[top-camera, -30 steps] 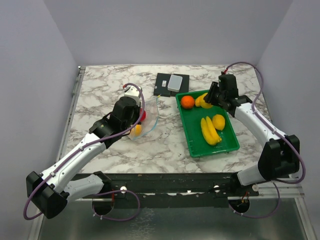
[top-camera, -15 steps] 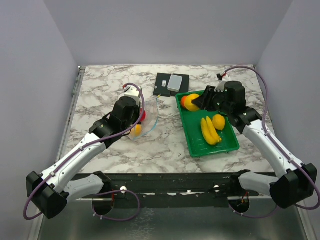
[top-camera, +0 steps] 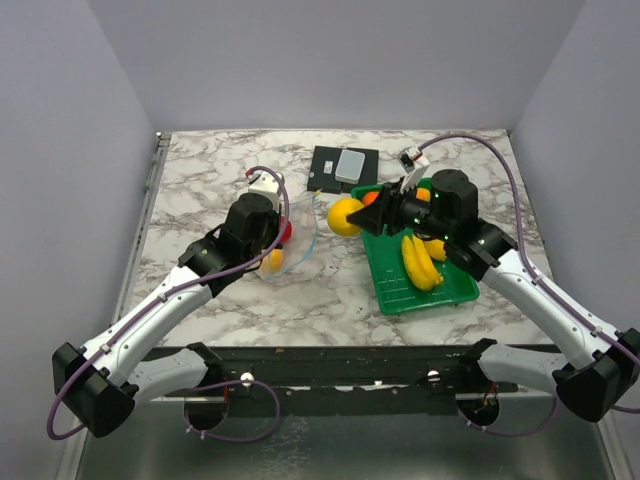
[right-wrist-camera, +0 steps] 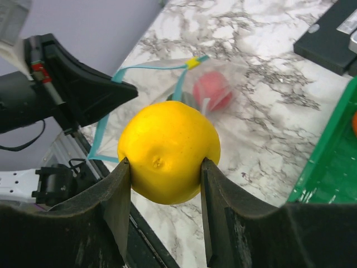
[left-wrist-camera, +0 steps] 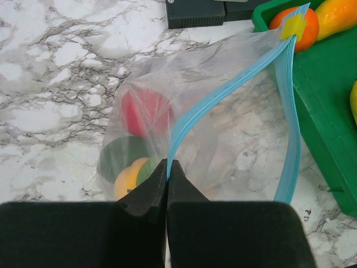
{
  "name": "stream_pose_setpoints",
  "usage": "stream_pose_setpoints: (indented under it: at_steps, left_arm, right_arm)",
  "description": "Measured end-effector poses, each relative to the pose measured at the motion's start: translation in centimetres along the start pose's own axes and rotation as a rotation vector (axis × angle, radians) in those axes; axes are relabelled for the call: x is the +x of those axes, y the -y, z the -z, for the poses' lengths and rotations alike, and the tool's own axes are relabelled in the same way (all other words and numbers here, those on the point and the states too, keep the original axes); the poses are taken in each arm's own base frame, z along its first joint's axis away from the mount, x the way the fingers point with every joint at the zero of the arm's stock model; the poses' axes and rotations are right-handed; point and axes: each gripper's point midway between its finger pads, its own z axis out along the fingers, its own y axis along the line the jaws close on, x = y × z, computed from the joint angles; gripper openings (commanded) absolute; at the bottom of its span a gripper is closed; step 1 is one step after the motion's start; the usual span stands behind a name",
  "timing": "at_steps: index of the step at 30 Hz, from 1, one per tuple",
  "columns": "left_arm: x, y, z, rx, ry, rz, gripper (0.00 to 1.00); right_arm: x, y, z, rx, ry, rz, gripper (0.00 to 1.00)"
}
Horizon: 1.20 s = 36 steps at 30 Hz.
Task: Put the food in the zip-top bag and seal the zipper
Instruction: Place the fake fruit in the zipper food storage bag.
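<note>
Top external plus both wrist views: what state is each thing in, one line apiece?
zip-top bag, mouth open, red, green and orange fruits inside
zipper, unsealed
left gripper, shut on the zip-top bag's rim
right gripper, shut on the yellow round fruit
yellow round fruit, held off the table, between tray and bag
green tray, holds the banana bunch and other fruit

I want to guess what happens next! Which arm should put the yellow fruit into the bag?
The right arm. The right gripper clamps the yellow fruit near the open bag, while the left gripper is shut on the zipper, holding that bag open.
</note>
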Motion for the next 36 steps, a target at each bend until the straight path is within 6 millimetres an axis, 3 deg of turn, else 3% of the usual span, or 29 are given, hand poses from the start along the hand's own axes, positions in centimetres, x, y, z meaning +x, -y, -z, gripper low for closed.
stream_pose_setpoints:
  at_steps: [7, 13, 25, 36]
  left_arm:
    - [0.0, 0.0, 0.0, -0.001, 0.000, 0.000, 0.00]
    - [0.0, 0.0, 0.0, 0.000, 0.000, 0.000, 0.00]
    - [0.0, 0.4, 0.1, 0.022, -0.002, 0.002, 0.00]
    - [0.0, 0.4, 0.2, 0.030, -0.002, 0.002, 0.00]
  right_arm:
    - [-0.6, -4.6, -1.0, -0.111, -0.008, 0.056, 0.11]
    - [0.6, -6.5, -2.8, -0.150, -0.052, 0.075, 0.11]
    - [3.8, -6.0, -7.8, -0.081, -0.139, 0.105, 0.11]
    - [3.1, -3.4, -12.0, 0.129, -0.104, 0.133, 0.14]
